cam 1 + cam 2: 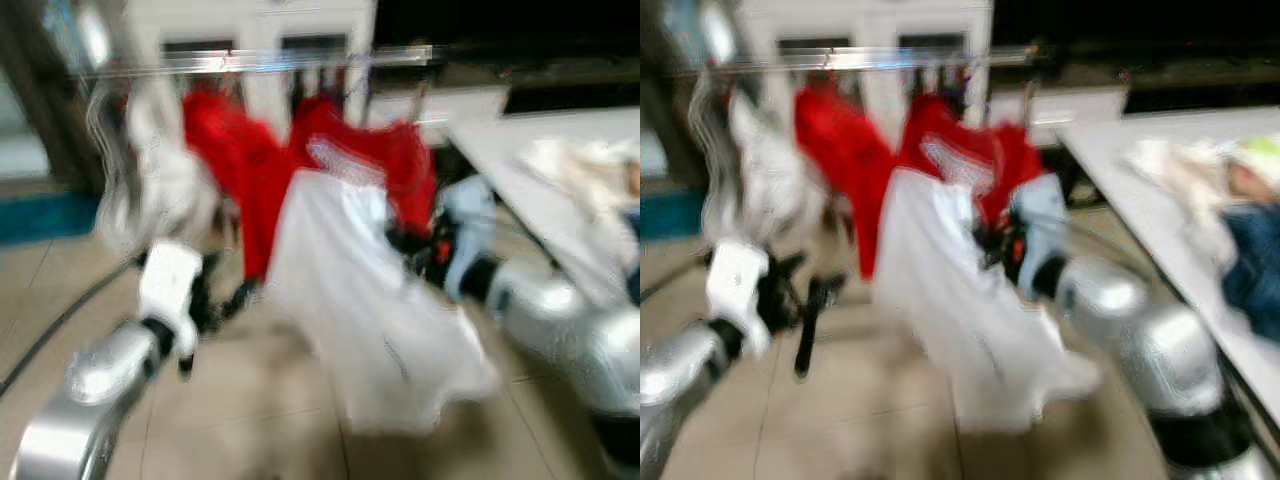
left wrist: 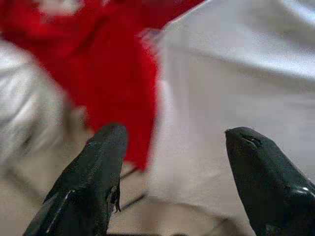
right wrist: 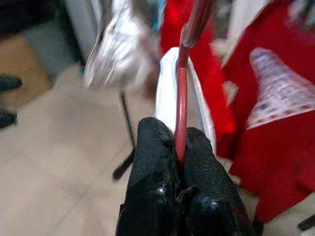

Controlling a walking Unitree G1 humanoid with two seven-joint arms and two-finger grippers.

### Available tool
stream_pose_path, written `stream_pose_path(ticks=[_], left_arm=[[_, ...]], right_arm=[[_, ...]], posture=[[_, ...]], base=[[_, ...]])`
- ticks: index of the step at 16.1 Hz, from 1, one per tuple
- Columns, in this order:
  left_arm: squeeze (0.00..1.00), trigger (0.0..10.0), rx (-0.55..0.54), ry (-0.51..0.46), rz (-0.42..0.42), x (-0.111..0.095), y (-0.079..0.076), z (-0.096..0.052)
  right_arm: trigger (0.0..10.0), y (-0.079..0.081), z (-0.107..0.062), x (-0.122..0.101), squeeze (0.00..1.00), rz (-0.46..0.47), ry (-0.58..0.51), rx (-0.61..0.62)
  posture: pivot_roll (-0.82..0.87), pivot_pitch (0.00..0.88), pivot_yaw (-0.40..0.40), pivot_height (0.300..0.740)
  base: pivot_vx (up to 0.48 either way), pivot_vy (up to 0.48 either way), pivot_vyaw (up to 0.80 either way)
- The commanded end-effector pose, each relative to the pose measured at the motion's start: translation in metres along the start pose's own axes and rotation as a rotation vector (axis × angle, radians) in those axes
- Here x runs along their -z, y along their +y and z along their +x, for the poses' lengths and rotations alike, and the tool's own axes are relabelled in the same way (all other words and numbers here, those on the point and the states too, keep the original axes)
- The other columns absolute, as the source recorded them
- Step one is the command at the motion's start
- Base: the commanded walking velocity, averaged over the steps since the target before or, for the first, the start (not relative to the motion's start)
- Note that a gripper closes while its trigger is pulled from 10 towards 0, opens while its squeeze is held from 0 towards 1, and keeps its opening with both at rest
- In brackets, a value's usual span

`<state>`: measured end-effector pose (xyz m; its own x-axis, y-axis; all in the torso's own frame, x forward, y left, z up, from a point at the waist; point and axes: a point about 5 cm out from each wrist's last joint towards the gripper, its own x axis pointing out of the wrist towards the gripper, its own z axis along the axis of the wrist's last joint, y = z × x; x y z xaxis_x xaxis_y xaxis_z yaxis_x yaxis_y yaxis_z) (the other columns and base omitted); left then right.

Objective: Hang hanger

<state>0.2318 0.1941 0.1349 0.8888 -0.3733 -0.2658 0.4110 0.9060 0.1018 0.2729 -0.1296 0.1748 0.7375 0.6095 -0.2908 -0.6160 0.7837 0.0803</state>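
Two black fingers of the right tool [image 3: 179,147] are clamped on the red hanger [image 3: 183,93], which carries a white garment [image 1: 365,300]. Beside this garment, the left tool [image 2: 172,142] hovers with fingers apart.

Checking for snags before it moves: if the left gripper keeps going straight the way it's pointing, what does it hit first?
Most likely the white garment, straight ahead of the open left gripper; a red garment hangs beside it. Blur leaves depth unclear.
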Motion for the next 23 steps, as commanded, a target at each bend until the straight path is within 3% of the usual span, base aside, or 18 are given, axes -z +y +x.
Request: stream_pose_path(ticks=[1,5,9,11,12,18,19,20,21,23], left_arm=[[0.11,10.0,-0.012,-0.008,0.019,-0.002,0.000,0.001],[0.11,10.0,-0.044,-0.028,0.001,0.002,0.009,0.008],[0.15,10.0,-0.035,-0.081,-0.046,-0.004,0.014,0.018],[0.12,10.0,0.026,-0.106,-0.037,-0.009,0.013,0.021],[0.00,10.0,0.001,-0.097,-0.012,-0.006,0.019,0.023],[0.00,10.0,-0.021,-0.047,0.012,0.012,0.040,0.034],[0.00,9.2,0.024,-0.055,-0.005,0.014,0.036,0.036],[0.00,6.9,0.049,-0.061,-0.019,0.015,0.032,0.036],[0.00,0.0,0.058,-0.068,-0.029,0.016,0.029,0.036],[0.00,0.0,0.062,-0.082,-0.031,0.019,0.025,0.038]], right_arm=[[10.0,-0.002,-0.002,-0.008,0.00,-0.027,-0.046,-0.005],[10.0,-0.002,-0.003,-0.006,0.00,0.076,-0.091,-0.110],[10.0,0.006,-0.013,-0.008,0.00,0.104,-0.105,-0.269],[10.0,0.009,-0.021,-0.009,0.00,0.098,-0.122,-0.343],[10.0,0.011,-0.024,-0.010,0.00,0.098,-0.134,-0.384],[10.0,0.025,-0.040,-0.014,0.00,0.091,-0.143,-0.564],[10.0,0.025,-0.041,-0.014,0.00,0.092,-0.146,-0.565],[10.0,0.025,-0.041,-0.014,0.00,0.092,-0.148,-0.562],[10.0,0.025,-0.042,-0.015,0.00,0.091,-0.150,-0.559],[10.0,0.024,-0.043,-0.015,0.00,0.092,-0.155,-0.556]], posture=[[0.00,0.000,0.021,0.740],[0.00,0.000,0.017,0.740],[-0.01,0.000,0.018,0.740],[-0.01,0.000,0.026,0.740],[-0.02,0.000,0.029,0.740],[-0.03,0.000,0.037,0.740],[-0.04,0.000,0.042,0.740],[-0.04,0.000,0.043,0.740],[-0.04,0.000,0.045,0.740],[-0.04,0.000,0.048,0.740]], base=[[0.000,0.000,0.80],[0.000,0.000,0.40],[0.000,0.000,0.00],[0.000,0.000,0.00],[0.000,0.000,0.00],[0.000,0.000,0.00],[0.000,0.000,0.00],[0.000,0.000,0.00],[0.000,0.000,0.00],[0.000,0.000,0.00]])
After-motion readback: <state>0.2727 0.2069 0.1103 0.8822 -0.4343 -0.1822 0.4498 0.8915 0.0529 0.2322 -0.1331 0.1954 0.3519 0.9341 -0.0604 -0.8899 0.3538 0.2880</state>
